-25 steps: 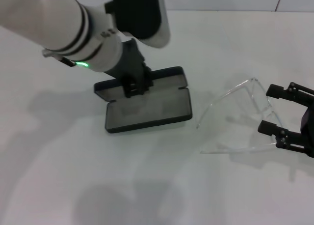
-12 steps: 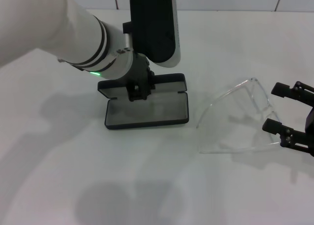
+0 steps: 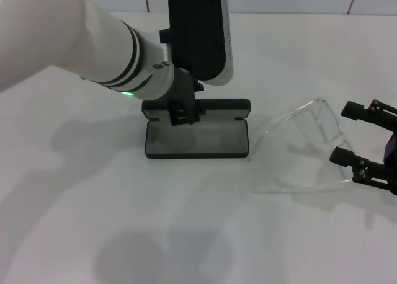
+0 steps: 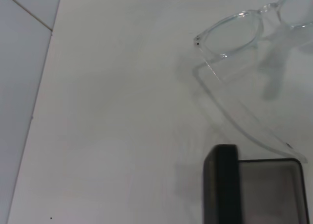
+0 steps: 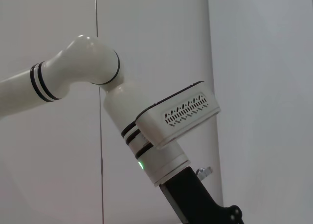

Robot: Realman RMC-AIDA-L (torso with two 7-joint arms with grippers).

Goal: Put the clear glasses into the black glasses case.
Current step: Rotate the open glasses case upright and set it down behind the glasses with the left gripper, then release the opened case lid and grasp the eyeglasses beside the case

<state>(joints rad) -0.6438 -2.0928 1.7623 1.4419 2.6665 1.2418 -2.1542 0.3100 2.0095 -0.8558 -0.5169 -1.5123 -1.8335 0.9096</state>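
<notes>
the table [image 3: 93,234] is a plain white surface that fills most of the head view, with a tiled wall along its far edge.

the left arm [image 3: 74,42] is the biggest thing over it, white with black bands and a green light near the wrist, reaching in from the robot's left and down toward the case.

the case [image 3: 197,130] lies open on the table near the middle, its grey-lined tray toward the robot and the lid standing up along the far side. in the left wrist view one corner of it [image 4: 254,187] shows, black rim around grey lining.

the glasses [image 3: 304,144] rest on the table just to the right of the case, not in it, with the near arm stretched along the table and the front curving away. the left wrist view shows them too [image 4: 234,33], one clear arm running down close to the case corner.

the left gripper [image 3: 180,113] is down at the case's far side by the hinge (its fingers look pressed on the lid edge, easing open).

the right gripper [image 3: 363,141] sits at the right edge, fingers spread apart in the air above the glasses' right end, holding nothing.
</notes>
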